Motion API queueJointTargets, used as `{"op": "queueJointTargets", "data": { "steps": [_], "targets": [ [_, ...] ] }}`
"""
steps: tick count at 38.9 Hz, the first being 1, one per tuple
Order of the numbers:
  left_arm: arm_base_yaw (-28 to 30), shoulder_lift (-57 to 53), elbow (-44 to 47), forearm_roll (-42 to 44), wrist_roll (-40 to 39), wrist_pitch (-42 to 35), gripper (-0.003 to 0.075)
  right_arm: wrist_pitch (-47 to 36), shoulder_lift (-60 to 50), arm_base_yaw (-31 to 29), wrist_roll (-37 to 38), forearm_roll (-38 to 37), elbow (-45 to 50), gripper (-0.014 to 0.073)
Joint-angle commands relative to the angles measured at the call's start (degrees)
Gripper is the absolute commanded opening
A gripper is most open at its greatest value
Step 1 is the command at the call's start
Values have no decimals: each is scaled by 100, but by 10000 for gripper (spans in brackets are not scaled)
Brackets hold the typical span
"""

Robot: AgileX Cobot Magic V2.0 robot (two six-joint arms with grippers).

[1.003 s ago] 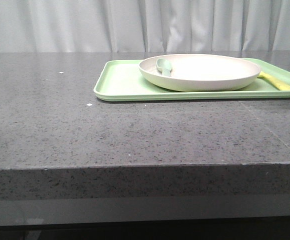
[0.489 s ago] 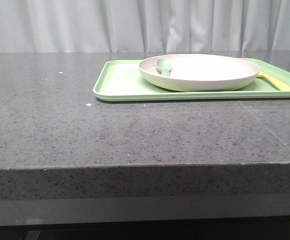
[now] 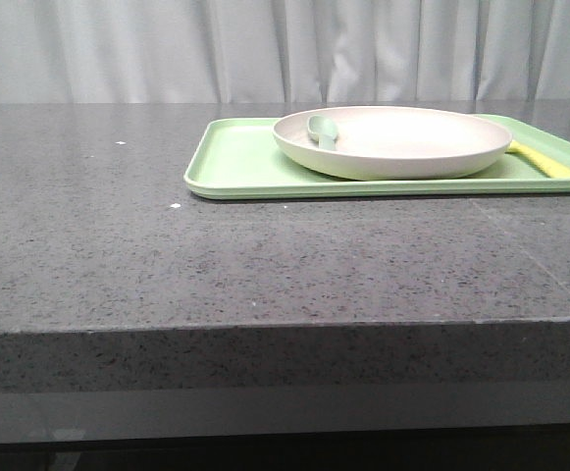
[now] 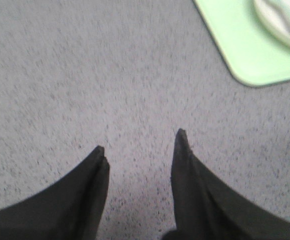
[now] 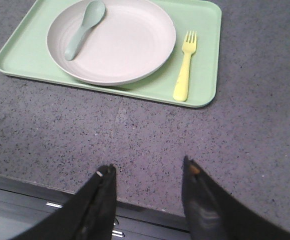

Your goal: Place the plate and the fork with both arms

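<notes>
The cream plate (image 3: 392, 140) sits on the light-green tray (image 3: 235, 167) at the table's right; it also shows in the right wrist view (image 5: 120, 45). The pale yellow fork (image 5: 184, 66) lies on the tray beside the plate, its handle end visible in the front view (image 3: 544, 162). My right gripper (image 5: 148, 169) is open and empty, hovering above the table's front edge, apart from the tray (image 5: 199, 30). My left gripper (image 4: 140, 143) is open and empty above bare table, with the tray corner (image 4: 244, 55) and plate rim (image 4: 279, 22) to one side. No gripper shows in the front view.
A grey-green spoon (image 5: 82, 27) lies in the plate, also seen in the front view (image 3: 321, 129). The grey speckled table (image 3: 167, 245) has a front edge below my right gripper (image 5: 60, 190). A white curtain (image 3: 265, 49) hangs behind.
A dark shape at the top right corner of the front view one second ago has left the view. Plate, fork and tray have not moved.
</notes>
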Motion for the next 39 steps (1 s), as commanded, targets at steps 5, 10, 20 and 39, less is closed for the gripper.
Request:
{"op": "queueJointTargets", "data": {
  "steps": [5,10,20,39],
  "targets": [
    [-27,-452,-192,-26,-58,-516,292,-538,-24,2,-41,1,-110,351],
    [-27,-683,-192,-26,-58,-516,289,-597,-24,2,-41,1,-110,348],
    [-27,-789,-192,-26,-58,-539,34,-675,-24,2,-41,1,-110,4],
    [-27,-789,-192,-26,-58,-539,-18,-686,-24,2,-41,1,-110,-67]
  ]
}}
